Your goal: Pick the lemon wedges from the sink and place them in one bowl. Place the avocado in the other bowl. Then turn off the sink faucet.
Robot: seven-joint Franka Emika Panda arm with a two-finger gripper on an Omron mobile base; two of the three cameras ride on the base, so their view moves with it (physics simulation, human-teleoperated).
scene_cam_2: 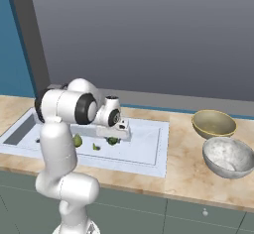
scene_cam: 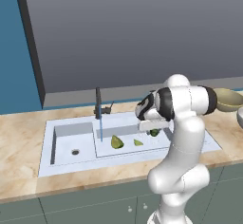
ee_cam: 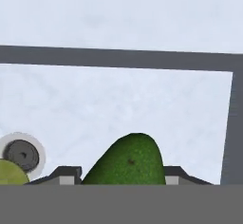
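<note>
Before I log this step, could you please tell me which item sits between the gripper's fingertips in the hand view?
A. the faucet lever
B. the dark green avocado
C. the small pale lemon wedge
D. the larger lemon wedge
B: in the hand view the dark green avocado rises between the two fingertips of the gripper, while a yellow-green lemon wedge lies off to one side beside the drain.

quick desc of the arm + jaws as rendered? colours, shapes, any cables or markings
The arm is glossy white, built of rounded tubular links with bulbous joints; dark, near-black bands ring the joints near the elbow and wrist. No cables or markings are visible. The gripper ends in two small dark grey, blocky finger tips with pale pads, seen in the hand view.
</note>
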